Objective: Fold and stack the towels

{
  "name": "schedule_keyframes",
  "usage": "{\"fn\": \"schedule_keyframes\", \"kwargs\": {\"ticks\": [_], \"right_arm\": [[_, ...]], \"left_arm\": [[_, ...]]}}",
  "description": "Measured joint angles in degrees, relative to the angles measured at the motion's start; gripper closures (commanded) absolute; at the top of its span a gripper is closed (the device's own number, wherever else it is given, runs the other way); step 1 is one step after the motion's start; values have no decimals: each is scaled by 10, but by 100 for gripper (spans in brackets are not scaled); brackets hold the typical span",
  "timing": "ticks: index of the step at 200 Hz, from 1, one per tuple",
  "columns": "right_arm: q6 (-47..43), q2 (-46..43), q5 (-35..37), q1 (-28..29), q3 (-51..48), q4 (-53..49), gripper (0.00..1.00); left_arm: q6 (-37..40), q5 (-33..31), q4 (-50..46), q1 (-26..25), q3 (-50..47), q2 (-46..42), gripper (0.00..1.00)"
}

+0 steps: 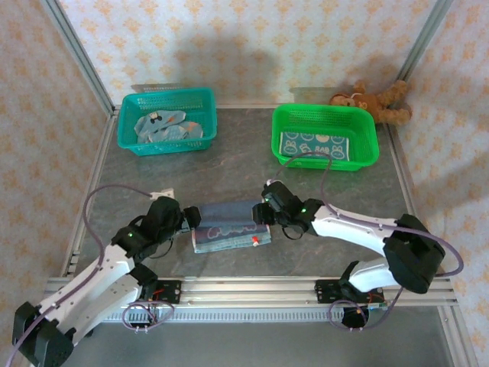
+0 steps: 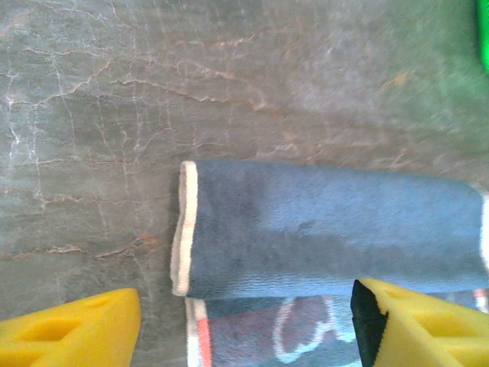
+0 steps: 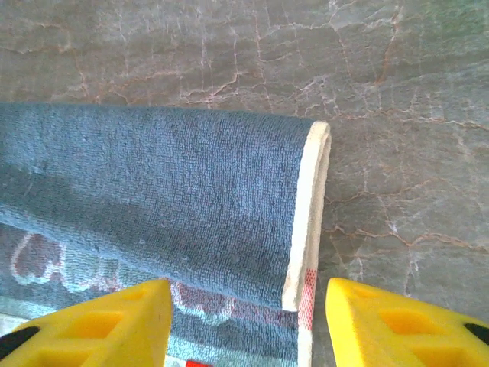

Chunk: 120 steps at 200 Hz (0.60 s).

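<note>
Grey marbled table (image 1: 244, 164), flowery wallpaper (image 1: 252, 38) all round. The thing to go by is the half-folded towel (image 1: 229, 229), laid flat near the front edge. Its far strip is doubled over toward the near side, so plain blue backing is shown on top and a band of the print is left peeking out along the near edge. The white hem (image 3: 306, 214) is seen fairly square at the right end, which suggests an edge-on-edge fold is the aim.

The left gripper (image 2: 246, 300) is moving at the towel's left end and the right gripper (image 3: 248, 289) at its right end, each some way above the cloth. Both pairs of yellow fingers are spread wide and nothing is pinched. One end is straddled by each, probably so the corners can be picked up together and the fold kept even.

Behind the towel and off to the left, a teal basket (image 1: 126, 126) is loaded with crumpled towels (image 1: 164, 126), so plenty is judged to be left. Behind it and to the right, a folded towel (image 1: 313, 144) is laid flat in a green basket (image 1: 367, 138), presumably the stack. A teddy bear (image 1: 374, 103) is slumped further back past that basket, best left alone.

A second fold is likely called for next, and the flap could be dragged open by a lopsided grab.
</note>
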Motion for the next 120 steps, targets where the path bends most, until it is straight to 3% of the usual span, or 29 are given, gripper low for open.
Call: {"fn": "schedule_keyframes", "kwargs": {"ticks": [29,43,61,97,120], "right_arm": [[23,-3,13,0,24,-39,61],[31,5,19,0,41,-56,63],[38,31,21,0,62,-63,66],[58,85,20,-3,69,-68,68],[67,109,17,-7,69,-67,69]], "left_arm": [[-32,2,-20,0,5,4,38],[-39,5,-25,0,13,38,52],[-42,11,-25,11,29,100,61],[-31,46,-12,64,37,186,62],[-22,65,4,73,37,212,63]]}}
